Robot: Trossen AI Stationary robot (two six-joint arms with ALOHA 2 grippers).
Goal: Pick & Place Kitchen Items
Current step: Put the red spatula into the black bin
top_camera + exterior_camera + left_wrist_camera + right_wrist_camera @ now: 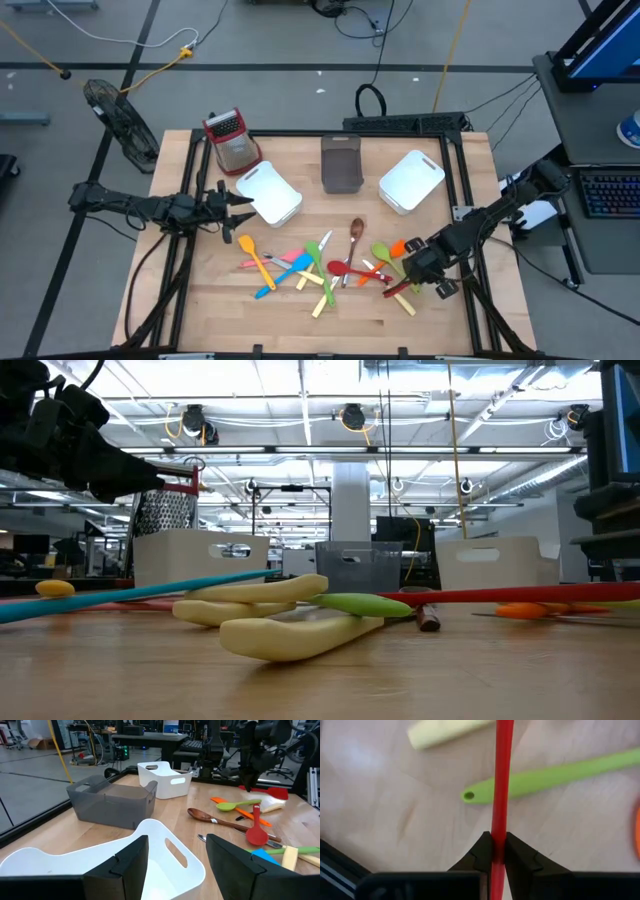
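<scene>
The kitchen items (320,262), coloured plastic spoons and spatulas, cream-handled pieces and a brown wooden spoon (356,235), lie scattered flat on the near middle of the wooden table. My right gripper (412,275) is at the pile's right end, pointing steeply down and shut on a red utensil (500,765). Just beyond it lie a green handle (555,772) and a cream handle (445,732). My left gripper (240,210) hovers open at the table's left. It points level at a white bin (150,850) and holds nothing. My right gripper pinches the red utensil's thin handle (499,820) between its two fingertips (482,852). The fingers come from above, slanting down, and the handle runs out straight ahead between them. The held stretch stands above the wood; whether the other end rests on the table, I cannot tell.
A white bin (268,192), a grey bin (340,163) and a second white bin (412,180) stand in a row at the far side. A red-topped metal grater (230,135) stands at the far left corner. Black frame rails (470,200) edge the table.
</scene>
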